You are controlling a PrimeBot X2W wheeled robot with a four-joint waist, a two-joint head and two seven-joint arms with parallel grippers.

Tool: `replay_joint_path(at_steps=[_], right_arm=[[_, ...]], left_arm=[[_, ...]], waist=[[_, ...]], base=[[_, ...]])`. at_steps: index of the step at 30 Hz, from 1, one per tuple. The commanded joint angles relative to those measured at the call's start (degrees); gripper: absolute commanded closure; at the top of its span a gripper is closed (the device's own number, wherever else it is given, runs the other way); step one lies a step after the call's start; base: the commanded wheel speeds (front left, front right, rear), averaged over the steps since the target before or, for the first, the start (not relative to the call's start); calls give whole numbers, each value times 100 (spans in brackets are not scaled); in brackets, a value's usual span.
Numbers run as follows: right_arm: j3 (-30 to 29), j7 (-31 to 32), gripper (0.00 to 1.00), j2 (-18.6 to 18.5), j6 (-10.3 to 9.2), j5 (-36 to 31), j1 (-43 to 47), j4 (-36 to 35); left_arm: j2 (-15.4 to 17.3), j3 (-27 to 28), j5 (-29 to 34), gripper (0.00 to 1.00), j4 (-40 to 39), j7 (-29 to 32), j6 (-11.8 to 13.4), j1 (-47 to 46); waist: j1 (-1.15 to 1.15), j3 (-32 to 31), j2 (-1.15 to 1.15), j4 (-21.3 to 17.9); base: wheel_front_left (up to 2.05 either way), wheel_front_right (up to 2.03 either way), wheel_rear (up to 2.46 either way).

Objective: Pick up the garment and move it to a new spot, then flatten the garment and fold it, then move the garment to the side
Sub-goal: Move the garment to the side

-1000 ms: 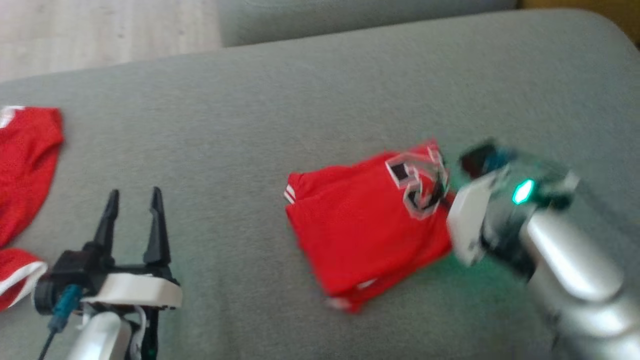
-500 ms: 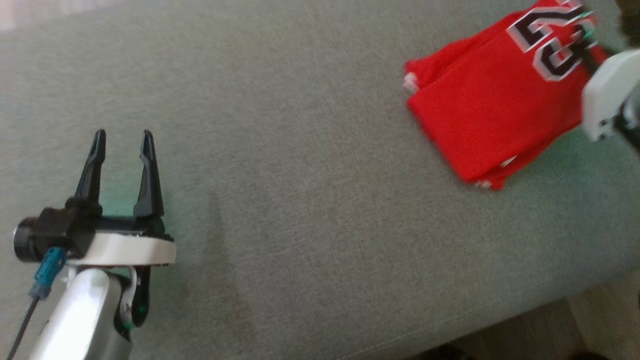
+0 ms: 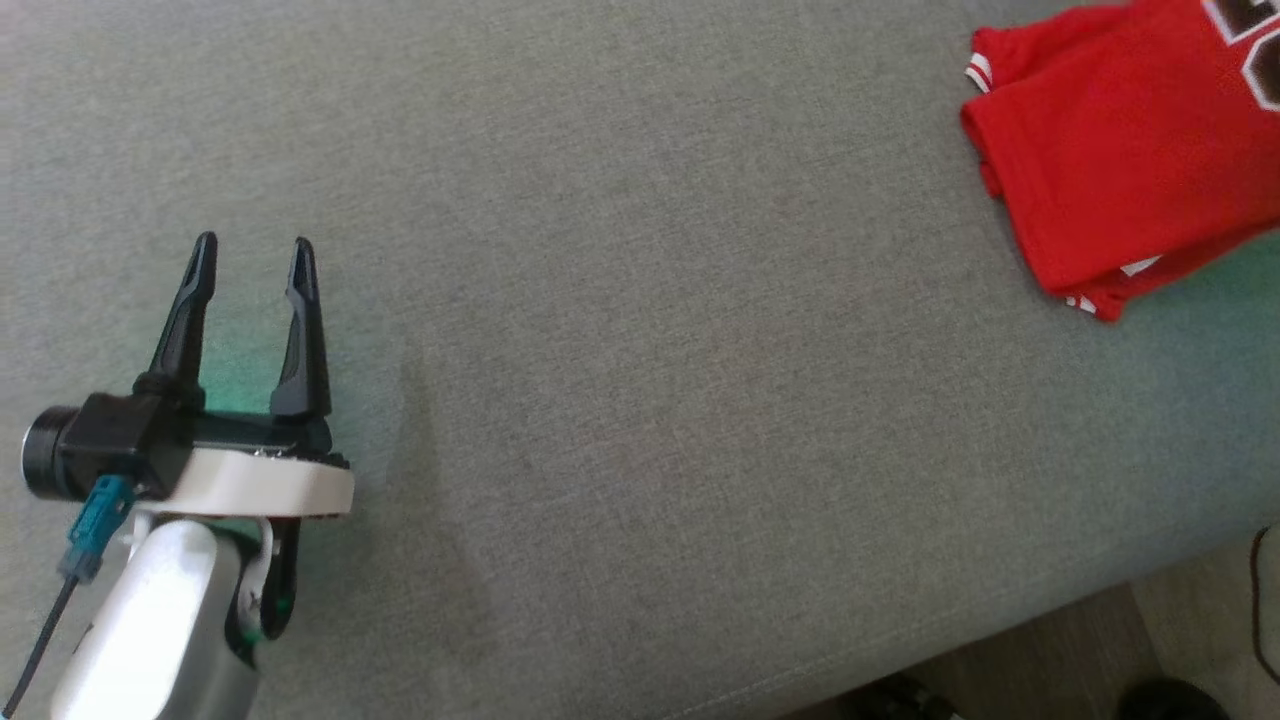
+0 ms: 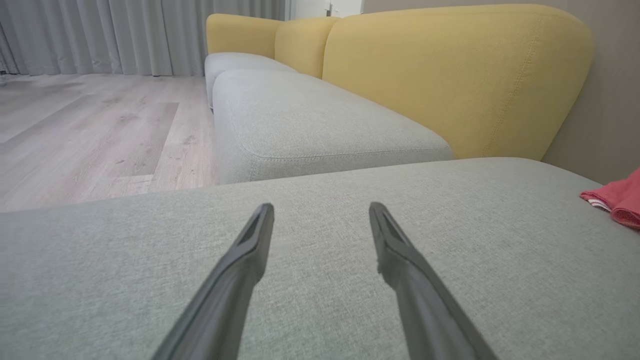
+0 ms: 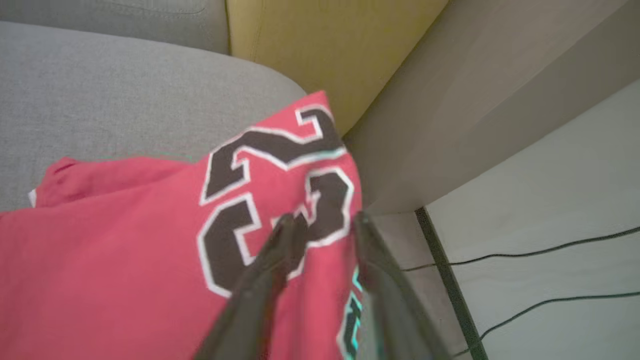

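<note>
The garment [image 3: 1120, 170] is a folded red jersey with black-and-white numbers, lying at the top right of the head view on the grey sofa cushion [image 3: 640, 300]. In the right wrist view my right gripper [image 5: 326, 219] is opening over the garment [image 5: 125, 250] at its numbered edge, close to the cushion's end by the wall. My left gripper [image 3: 253, 245] hovers open over bare cushion at the lower left, far from the jersey. In the left wrist view that left gripper [image 4: 321, 206] holds nothing, and a corner of the garment [image 4: 617, 202] shows at the right.
A yellow backrest [image 4: 450, 75] and a second grey cushion [image 4: 300, 120] lie beyond my left gripper, with wood floor [image 4: 90, 125] to their left. The cushion's front edge drops to the floor [image 3: 1150, 640] at the lower right. Black cables [image 5: 525, 252] run across the pale floor beside the sofa's end.
The head camera has swung, shifting the whole picture. The right gripper is opening, and the jersey now sits at the top right; the right arm has left the head view. The left gripper stays open.
</note>
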Motion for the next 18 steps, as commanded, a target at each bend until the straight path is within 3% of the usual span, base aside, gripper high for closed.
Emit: replay_joint_path(at_steps=[1,9,18], right_arm=[[1,-141,0,-54,39,-84,-127,-109],[121,-1264,0,401,39,-254,168,-362],[-165,-2159,0,1290,39,438,2138,-1778]], left_arm=[[164,204,16,0,-140,-9,-3,-168],[-93,126,-108,0,202,-184,-30,-1],[-278,181,-239,0,684,-335,-37,657]], waist=[[0,-52,0,39],[0,-732,0,386],[0,-1763,0,931]], base=[[0,0,0],[0,0,0],[0,0,0]])
